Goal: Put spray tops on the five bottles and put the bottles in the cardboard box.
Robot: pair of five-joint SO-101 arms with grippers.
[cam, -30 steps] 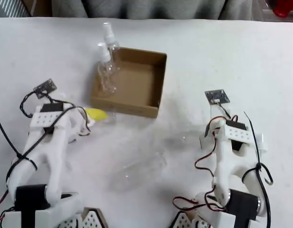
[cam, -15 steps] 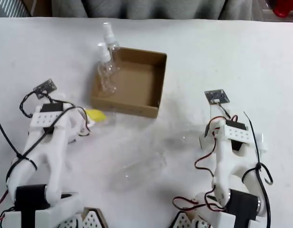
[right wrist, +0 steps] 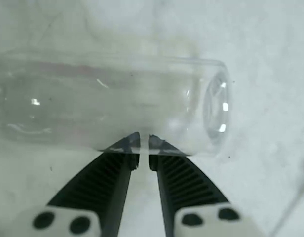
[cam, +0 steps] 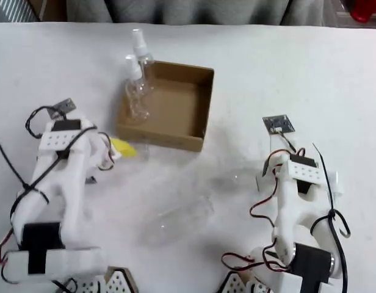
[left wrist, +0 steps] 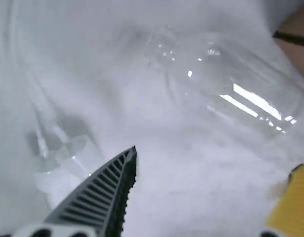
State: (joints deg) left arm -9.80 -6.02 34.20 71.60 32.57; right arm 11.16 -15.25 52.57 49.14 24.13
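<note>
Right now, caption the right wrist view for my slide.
Right claw, shut and empty, at the side of a clear bottle lying flat on the white table.

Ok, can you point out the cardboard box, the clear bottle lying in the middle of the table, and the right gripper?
cardboard box (cam: 163, 140): high view, outer face of its near wall.
lying bottle (cam: 179, 220): high view, middle of its clear body.
right gripper (right wrist: 144, 140): right wrist view, midway between its fingertips.

Two bottles (cam: 138, 91) at box (cam: 197, 131) left wall; third bottle (cam: 179, 218) lies before box.
</note>
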